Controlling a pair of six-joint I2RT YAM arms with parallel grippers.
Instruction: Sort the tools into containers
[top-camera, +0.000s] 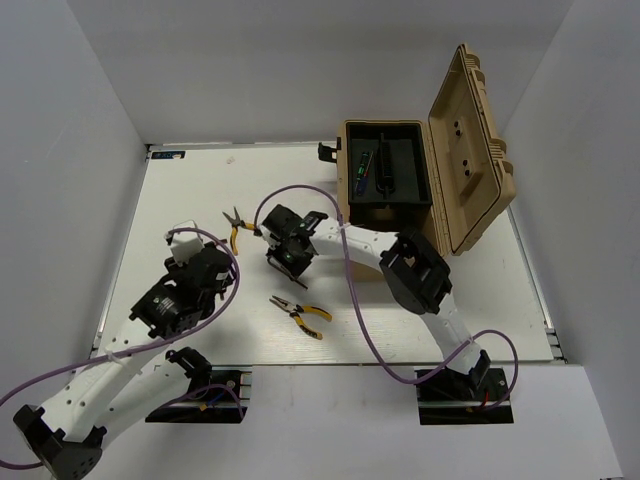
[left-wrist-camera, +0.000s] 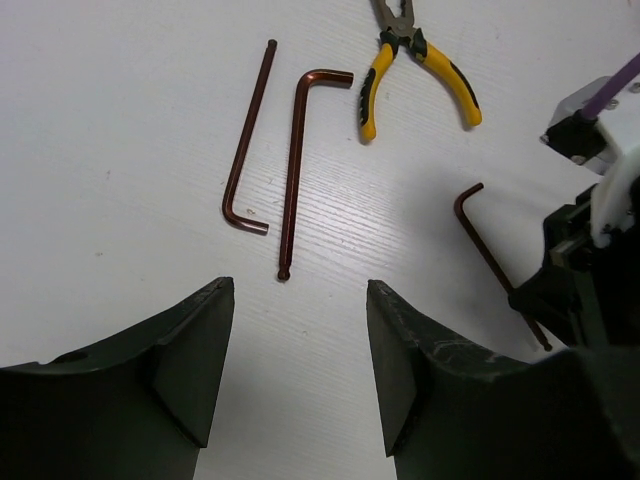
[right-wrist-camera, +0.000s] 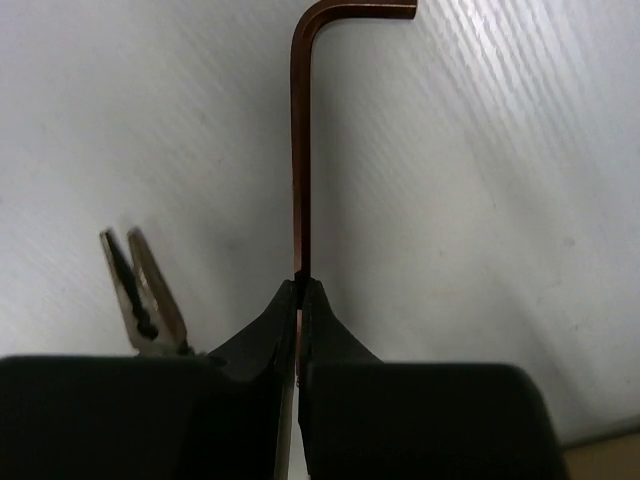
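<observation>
My right gripper is shut on the long arm of a dark L-shaped hex key, low over the table; whether the key is lifted I cannot tell. The key also shows in the left wrist view. My left gripper is open and empty above the table, just short of two more hex keys. One yellow-handled pliers lies beyond them. A second pliers lies near the front. Two screwdrivers lie in the black tray of the toolbox.
The tan toolbox lid stands open at the back right. The tips of the near pliers lie left of my right fingers. White walls enclose the table on the left, back and right.
</observation>
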